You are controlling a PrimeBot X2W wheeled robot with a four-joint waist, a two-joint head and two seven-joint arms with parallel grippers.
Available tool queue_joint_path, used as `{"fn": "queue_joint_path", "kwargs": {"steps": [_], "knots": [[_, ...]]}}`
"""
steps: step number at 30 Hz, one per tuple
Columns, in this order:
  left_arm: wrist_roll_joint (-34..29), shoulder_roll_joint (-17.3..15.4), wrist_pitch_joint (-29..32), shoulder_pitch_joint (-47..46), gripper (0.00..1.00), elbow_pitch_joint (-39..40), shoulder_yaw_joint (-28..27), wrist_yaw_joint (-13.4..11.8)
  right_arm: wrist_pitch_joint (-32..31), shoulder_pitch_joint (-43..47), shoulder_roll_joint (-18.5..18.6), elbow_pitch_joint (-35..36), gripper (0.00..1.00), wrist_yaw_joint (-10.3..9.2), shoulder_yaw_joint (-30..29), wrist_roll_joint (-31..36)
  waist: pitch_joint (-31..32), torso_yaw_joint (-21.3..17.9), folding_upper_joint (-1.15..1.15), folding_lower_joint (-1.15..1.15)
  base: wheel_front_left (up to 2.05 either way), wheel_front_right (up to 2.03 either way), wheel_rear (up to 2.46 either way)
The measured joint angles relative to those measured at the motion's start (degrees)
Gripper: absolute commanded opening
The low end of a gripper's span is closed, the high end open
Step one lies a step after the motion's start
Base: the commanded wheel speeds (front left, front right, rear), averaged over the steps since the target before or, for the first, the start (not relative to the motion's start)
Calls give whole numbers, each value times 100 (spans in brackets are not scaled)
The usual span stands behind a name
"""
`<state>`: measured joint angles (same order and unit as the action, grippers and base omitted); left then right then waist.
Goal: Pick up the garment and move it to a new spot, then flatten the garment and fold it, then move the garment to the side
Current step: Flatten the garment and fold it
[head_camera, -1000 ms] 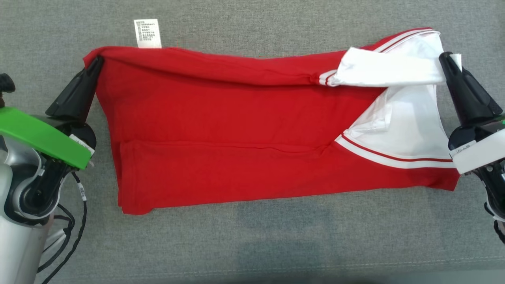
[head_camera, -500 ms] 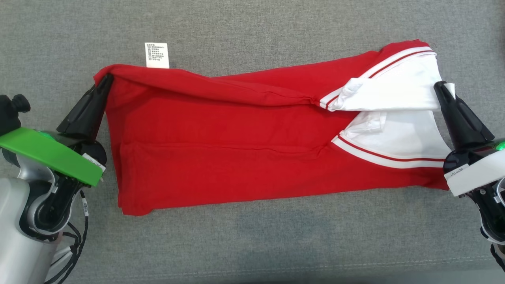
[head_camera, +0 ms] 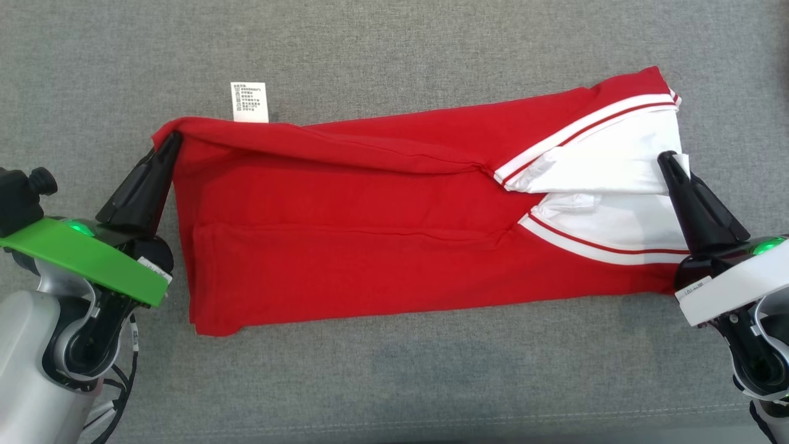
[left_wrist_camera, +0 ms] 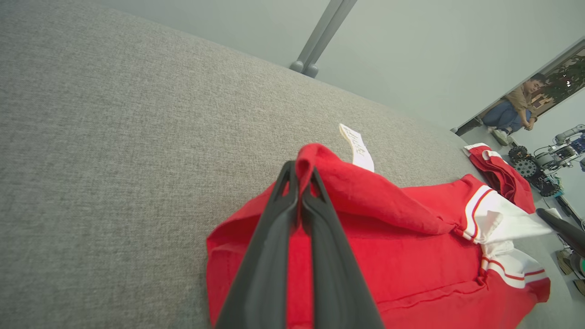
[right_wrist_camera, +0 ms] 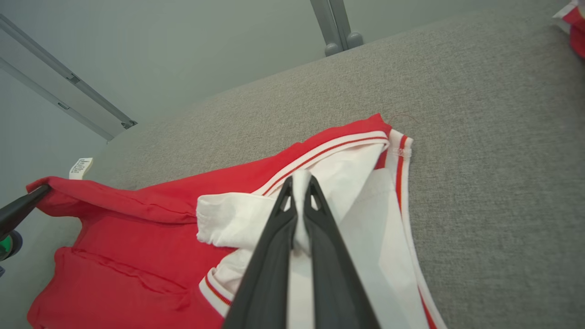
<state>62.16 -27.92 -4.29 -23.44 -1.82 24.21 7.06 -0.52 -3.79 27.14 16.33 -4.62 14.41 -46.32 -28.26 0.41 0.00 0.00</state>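
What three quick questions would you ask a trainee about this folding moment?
1. True or false: the left gripper is shut on a red edge of the garment.
2. Pick one: the right gripper pinches A) white fabric, B) a red corner, C) nothing.
3. Fill in: the label pokes out at the garment's far edge, nearer the ___ gripper.
Key: 1 true; 2 A; 3 left.
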Motion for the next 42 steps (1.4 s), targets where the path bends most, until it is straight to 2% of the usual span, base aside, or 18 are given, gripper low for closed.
{"fn": "queue_joint_path", "kwargs": {"steps": [12,13,14,15,16,27,31,33,35,36,37,39,42], "knots": [[-1,-76,-240,64,0,-63,252,0,4,105,22,-110,0,-2,64,62,29,1,0,0,0,0,0],[-1,-86,-241,75,0,-68,294,0,-1,107,37,-138,16,-3,76,83,29,2,0,0,0,0,0],[-13,-100,-242,87,0,-77,349,0,-1,109,53,-162,44,-3,78,126,30,3,0,0,0,0,0],[-41,-107,-256,105,0,-91,386,0,0,109,67,-176,81,-3,78,152,31,6,0,0,0,0,0],[-56,-115,-264,121,0,-102,409,0,-1,109,78,-189,100,-3,78,155,32,9,0,0,0,0,0],[-134,-196,-441,147,0,-227,621,0,5,111,129,-312,100,-9,46,196,81,36,0,0,0,0,0],[-134,-218,-494,266,3,-327,713,0,8,208,130,-406,100,-10,23,194,164,44,0,0,0,0,0],[-134,-227,-541,347,11,-342,740,0,18,268,129,-441,100,-11,-1,194,210,51,0,0,0,0,0],[-134,-253,-542,388,37,-369,777,0,57,322,124,-483,100,-11,-30,191,257,58,0,0,0,0,0],[-134,-269,-543,408,45,-381,795,0,59,335,123,-508,100,-12,-42,185,281,61,0,0,0,0,0],[-134,-291,-545,431,57,-397,810,1,76,339,122,-523,100,-12,-48,182,304,64,0,0,0,0,0],[-134,-343,-587,490,99,-456,847,1,107,342,111,-554,100,-12,-59,162,352,69,0,0,0,0,0],[-185,-412,-592,552,100,-541,893,1,124,371,58,-584,100,-12,-57,143,419,80,0,0,0,0,0]]}}
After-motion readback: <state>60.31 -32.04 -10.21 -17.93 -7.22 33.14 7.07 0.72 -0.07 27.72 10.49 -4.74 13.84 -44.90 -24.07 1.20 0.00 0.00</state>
